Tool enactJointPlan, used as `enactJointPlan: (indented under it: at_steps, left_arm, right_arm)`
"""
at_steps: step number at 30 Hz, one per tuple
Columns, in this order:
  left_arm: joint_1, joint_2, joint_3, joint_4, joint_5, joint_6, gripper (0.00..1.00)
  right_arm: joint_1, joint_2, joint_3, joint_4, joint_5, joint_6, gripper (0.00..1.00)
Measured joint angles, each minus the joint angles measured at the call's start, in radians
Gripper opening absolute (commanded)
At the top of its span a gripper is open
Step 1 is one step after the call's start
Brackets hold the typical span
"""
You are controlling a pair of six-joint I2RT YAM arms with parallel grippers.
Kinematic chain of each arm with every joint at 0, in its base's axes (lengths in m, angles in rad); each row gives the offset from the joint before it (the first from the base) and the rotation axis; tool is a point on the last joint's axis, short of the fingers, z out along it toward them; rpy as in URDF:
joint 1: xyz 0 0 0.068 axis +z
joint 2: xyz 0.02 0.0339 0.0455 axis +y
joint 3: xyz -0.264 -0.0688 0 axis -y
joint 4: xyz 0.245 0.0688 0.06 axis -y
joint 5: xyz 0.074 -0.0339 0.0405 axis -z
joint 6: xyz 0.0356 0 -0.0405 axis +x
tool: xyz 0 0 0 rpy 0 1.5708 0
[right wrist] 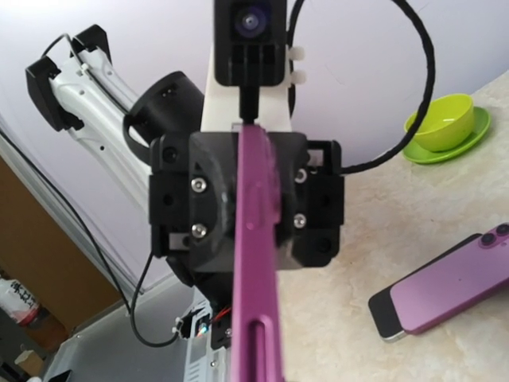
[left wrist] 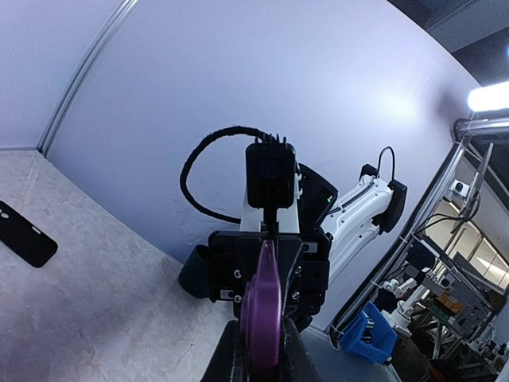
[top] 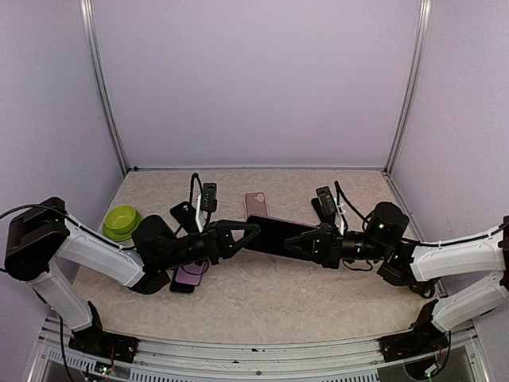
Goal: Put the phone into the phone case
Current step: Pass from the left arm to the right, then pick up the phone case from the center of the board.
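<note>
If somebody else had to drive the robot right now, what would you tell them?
Grippers: the left gripper is shut on one end of the purple case, and the right gripper is shut on the other end.
Things: the case is held up between the arms. The purple phone lies camera side up on the table by the left arm.
Done: both arms have hold of the case.
Left: the phone is not in the case yet.

Left tool (top: 254, 230), right tool (top: 289, 243) (both closed) tip-to-tip
</note>
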State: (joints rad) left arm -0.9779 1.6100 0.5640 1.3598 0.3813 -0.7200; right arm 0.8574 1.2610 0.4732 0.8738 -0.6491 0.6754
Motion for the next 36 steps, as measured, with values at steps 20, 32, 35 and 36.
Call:
enactJointPlan:
  at_steps: [20, 32, 35, 36]
  left_arm:
    - [0.217, -0.249, -0.031, -0.341, -0.276, 0.069, 0.60]
    - [0.455, -0.258, 0.072, -0.710, -0.458, 0.050, 0.59]
    - [0.501, -0.208, 0.147, -0.806, -0.495, 0.034, 0.58]
    - [0.517, -0.187, 0.174, -0.842, -0.505, 0.027, 0.57]
  right_arm:
    - [0.002, -0.085, 0.004, -0.274, 0.172, -0.109, 0.00]
    - [0.002, -0.091, 0.007, -0.391, 0.262, -0.134, 0.00]
    - [0.002, -0.094, 0.007, -0.411, 0.272, -0.135, 0.00]
    - [0.002, -0.094, 0.007, -0.414, 0.275, -0.135, 0.00]
